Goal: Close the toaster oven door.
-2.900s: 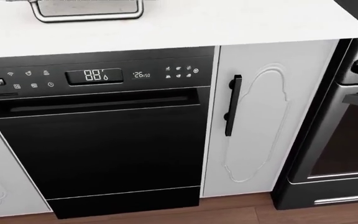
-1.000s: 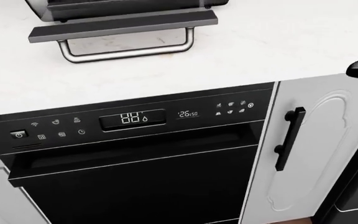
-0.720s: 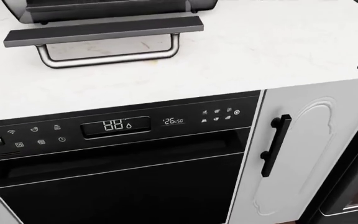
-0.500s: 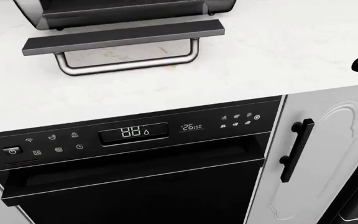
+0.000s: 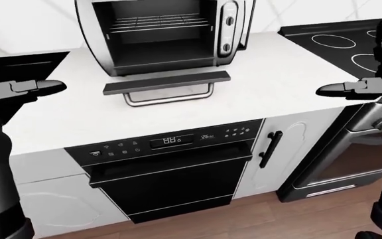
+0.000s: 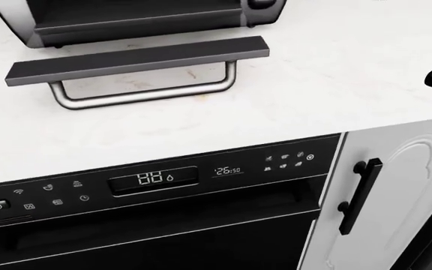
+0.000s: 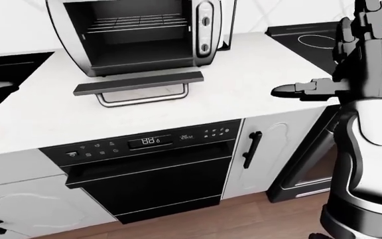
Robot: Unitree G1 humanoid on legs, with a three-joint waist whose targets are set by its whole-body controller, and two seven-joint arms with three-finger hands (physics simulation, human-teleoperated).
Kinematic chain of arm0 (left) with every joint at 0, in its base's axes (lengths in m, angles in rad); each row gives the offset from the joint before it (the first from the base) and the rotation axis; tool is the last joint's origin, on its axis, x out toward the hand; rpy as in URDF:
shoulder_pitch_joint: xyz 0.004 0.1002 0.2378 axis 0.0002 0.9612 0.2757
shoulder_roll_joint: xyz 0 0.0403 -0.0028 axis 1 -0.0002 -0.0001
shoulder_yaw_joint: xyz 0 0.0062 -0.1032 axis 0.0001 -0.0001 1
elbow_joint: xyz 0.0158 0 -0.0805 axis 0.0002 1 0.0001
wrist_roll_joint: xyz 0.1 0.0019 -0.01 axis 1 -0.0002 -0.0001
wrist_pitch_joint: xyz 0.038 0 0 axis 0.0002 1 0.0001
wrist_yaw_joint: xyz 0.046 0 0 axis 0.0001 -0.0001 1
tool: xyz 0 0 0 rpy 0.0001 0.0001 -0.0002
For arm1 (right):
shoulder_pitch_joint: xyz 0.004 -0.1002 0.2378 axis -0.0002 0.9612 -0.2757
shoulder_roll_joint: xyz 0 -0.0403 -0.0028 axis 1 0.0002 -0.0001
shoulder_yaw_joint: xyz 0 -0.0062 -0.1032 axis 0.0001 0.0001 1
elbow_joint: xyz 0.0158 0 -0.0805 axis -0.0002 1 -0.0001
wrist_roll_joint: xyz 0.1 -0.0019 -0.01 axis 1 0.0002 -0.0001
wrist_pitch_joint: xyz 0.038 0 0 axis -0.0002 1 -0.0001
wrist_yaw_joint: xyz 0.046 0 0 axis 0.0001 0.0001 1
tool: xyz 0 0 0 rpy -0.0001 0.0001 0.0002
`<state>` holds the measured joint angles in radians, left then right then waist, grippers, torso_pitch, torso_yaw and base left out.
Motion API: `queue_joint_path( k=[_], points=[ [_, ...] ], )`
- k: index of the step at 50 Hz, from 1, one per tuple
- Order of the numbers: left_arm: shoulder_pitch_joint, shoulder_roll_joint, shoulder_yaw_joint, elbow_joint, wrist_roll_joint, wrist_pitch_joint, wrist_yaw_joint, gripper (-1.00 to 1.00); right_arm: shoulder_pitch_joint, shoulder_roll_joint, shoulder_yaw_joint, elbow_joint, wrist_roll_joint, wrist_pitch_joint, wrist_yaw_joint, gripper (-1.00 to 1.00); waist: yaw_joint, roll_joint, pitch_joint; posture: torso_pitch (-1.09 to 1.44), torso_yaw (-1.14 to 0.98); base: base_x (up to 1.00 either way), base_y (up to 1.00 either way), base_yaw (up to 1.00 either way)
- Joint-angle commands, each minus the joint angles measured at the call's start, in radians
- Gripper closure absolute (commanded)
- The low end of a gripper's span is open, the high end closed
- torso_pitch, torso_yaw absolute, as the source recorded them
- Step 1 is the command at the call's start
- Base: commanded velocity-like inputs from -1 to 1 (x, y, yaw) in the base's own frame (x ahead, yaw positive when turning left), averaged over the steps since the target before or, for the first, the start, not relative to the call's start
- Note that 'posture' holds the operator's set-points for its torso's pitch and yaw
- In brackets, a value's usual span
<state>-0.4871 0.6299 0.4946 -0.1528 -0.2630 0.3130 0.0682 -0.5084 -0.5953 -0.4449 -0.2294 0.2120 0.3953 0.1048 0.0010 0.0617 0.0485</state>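
White counter spreads under us. At far left our left hand hovers, fingers spread, holding nothing. Left of centre we see the toaster oven, its door dropped flat with its handle nearest us. A black dishwasher sits below. At right our right hand hovers, fingers extended, empty.

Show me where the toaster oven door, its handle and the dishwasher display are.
toaster oven door [image 5: 166,82]: left-eye view, on its dark edge, folded down flat.
door handle [image 6: 137,97]: head view, on the metal bar.
dishwasher display [image 6: 153,179]: head view, on the lit digits.
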Motion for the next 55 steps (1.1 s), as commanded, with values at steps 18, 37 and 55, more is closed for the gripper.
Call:
queue_joint_path(
  k=[18,37,55],
  points=[
    [-0.021,0.029,0.013,-0.008,-0.004,-0.021,0.004,-1.00,-0.027,-0.030,-0.018,-0.031,0.005,-0.014,-0.003,-1.00,0.001,-0.089,-0.023,0.00,0.00,0.11,0.00,0.00],
    [-0.028,0.037,0.016,-0.012,-0.010,-0.011,0.008,-1.00,-0.032,-0.033,-0.018,-0.030,0.010,-0.010,-0.004,-1.00,0.011,-0.117,-0.027,0.00,0.00,0.11,0.00,0.00],
    [-0.026,0.038,0.017,-0.011,-0.010,-0.012,0.009,-1.00,-0.031,-0.034,-0.018,-0.033,0.011,-0.008,-0.003,-1.00,0.002,-0.007,-0.025,0.00,0.00,0.11,0.00,0.00]
  ],
)
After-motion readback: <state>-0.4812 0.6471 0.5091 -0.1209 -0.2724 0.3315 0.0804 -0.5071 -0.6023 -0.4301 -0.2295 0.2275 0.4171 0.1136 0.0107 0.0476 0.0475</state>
